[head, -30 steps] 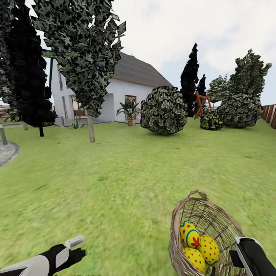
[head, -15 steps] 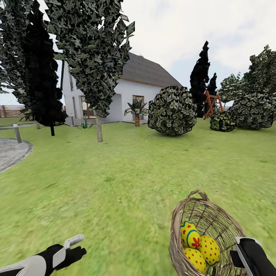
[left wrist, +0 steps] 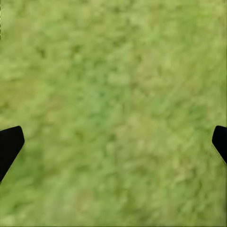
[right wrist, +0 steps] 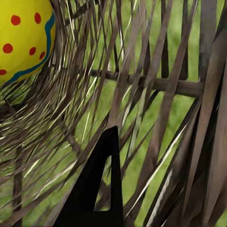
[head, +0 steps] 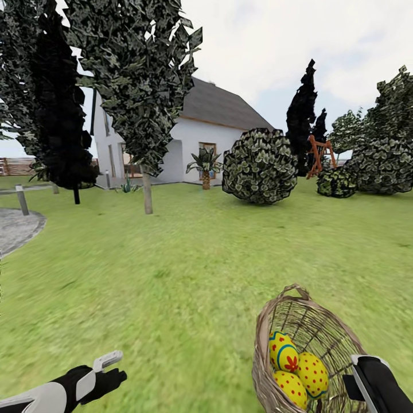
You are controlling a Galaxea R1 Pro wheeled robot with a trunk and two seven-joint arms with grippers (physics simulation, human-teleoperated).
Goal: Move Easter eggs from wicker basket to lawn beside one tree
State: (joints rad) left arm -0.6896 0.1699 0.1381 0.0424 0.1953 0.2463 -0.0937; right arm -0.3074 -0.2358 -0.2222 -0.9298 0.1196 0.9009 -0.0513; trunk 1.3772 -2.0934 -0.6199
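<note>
The wicker basket (head: 310, 350) sat low right in the head view, w/ its mouth facing up and toward the camera, its small loop handle at the far rim. Inside it lay all three Easter eggs (head: 297, 367), bunched at the bottom & touching: the flower egg (head: 283, 351) w/ its long axis roughly upright, a red-dotted one (head: 312, 374) beside it, another dotted one (head: 291, 389) nearest the camera. In the right wrist view one dotted egg (right wrist: 23, 38) showed in front of the weave (right wrist: 142, 85).

The lawn (head: 172, 258) ran flat to a tree (head: 137, 86) w/ a thin pale trunk, well apart from the basket, near the white house (head: 195, 137); round bush (head: 259, 166) mid-ground, paved patch (head: 17, 229) at left edge.

Right gripper (head: 373, 384) was just beside the basket's near-right wall, arm coming in from the lower right; one dark fingertip (right wrist: 97, 189) lay against the wicker, can't tell how far apart the jaws stood, but it was holding the basket. Left gripper (head: 106, 370) hung low over bare grass, forearm angled in from lower left, fingers (left wrist: 9, 144) spread wide, nothing between them but grass (left wrist: 113, 94).
</note>
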